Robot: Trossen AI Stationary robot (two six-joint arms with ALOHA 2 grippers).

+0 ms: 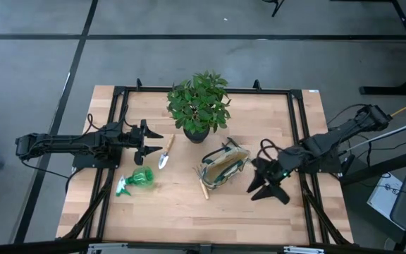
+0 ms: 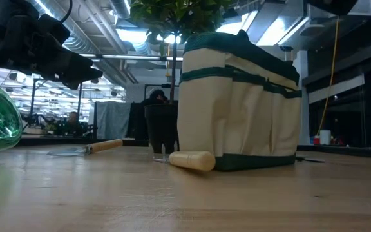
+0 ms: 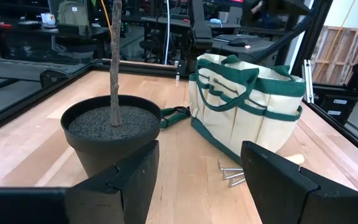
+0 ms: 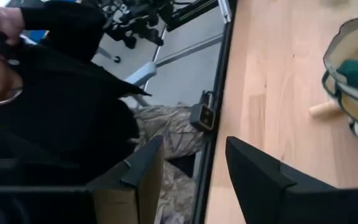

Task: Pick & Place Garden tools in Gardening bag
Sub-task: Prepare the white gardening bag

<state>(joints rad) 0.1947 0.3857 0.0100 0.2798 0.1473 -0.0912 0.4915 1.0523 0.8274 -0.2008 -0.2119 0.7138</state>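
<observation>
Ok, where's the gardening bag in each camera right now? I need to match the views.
High view: gardening bag right of table centre, below-right of the potted plant.
Low view: bag fills centre-right, the plant's black pot just left of it.
Left wrist view: bag upper right, beyond the pot.
Right wrist view: only its rim at the right edge.
Shared landmark: the wooden handle lying at the bag's base.

The cream, green-trimmed gardening bag (image 1: 223, 168) stands upright mid-bench, a wooden-handled rake (image 1: 203, 186) lying against it. The trowel (image 1: 166, 153) and the green spray bottle (image 1: 137, 180) lie apart to its left.
</observation>
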